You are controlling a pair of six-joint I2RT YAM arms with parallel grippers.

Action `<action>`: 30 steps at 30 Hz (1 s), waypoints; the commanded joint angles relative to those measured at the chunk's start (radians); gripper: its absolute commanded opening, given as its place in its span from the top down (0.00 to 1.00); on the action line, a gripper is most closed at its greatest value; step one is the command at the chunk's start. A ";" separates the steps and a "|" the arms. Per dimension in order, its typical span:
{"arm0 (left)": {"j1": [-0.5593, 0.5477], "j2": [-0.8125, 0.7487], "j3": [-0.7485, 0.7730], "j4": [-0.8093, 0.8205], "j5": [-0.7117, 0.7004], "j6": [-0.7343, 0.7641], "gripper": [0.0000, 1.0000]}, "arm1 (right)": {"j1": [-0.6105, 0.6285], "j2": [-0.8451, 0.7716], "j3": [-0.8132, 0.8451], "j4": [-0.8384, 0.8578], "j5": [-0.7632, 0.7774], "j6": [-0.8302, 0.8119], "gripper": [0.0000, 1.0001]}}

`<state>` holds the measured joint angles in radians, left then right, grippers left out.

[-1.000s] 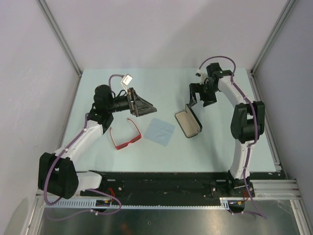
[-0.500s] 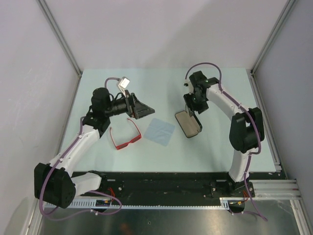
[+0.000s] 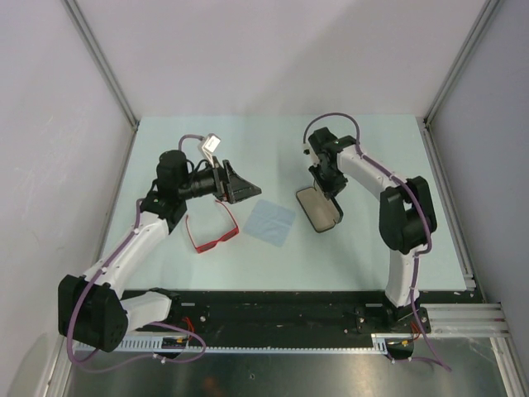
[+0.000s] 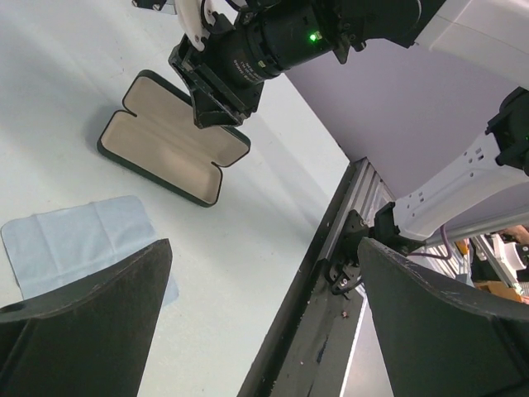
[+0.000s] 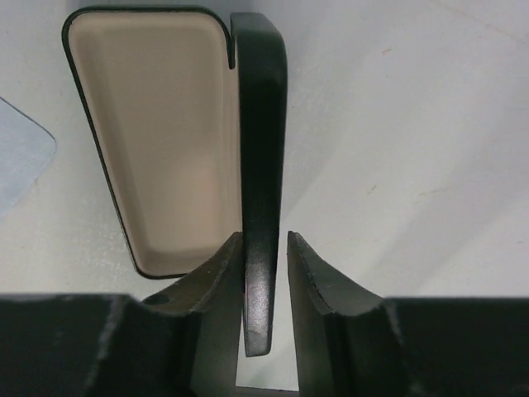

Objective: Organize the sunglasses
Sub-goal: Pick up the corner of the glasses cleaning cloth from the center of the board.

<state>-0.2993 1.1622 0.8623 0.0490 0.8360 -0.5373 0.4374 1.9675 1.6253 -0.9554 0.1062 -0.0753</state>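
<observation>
Both arms look alike: white shells between chunky black joint housings. The left arm (image 3: pixel 132 240) carries a thin purple cable (image 3: pixel 192 132), and a matching one (image 3: pixel 326 117) runs over the right arm (image 3: pixel 364 169). The left fingers (image 4: pixel 91 331) are broad matte-black wedges with scuffed edges. The right fingers (image 5: pixel 207 277) are black too and taper to points. A green light (image 4: pixel 313 36) glows on the right wrist housing. A small white tag (image 3: pixel 212 142), perhaps a connector, sits by the left wrist.
</observation>
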 commanded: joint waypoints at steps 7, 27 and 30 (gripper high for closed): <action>-0.004 -0.007 0.001 0.012 0.017 0.037 0.00 | 0.020 -0.039 -0.013 0.076 0.156 -0.126 0.99; -0.004 0.053 0.027 0.012 -0.029 0.023 0.00 | 0.064 -0.104 -0.137 0.231 0.365 -0.322 0.55; -0.006 0.080 0.043 0.012 -0.034 0.023 0.00 | 0.063 -0.102 -0.128 0.221 0.340 -0.302 0.44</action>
<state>-0.2993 1.2133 0.8631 0.0479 0.8234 -0.5224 0.5117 1.9091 1.4593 -0.7284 0.4614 -0.3897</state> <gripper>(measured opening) 0.996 0.490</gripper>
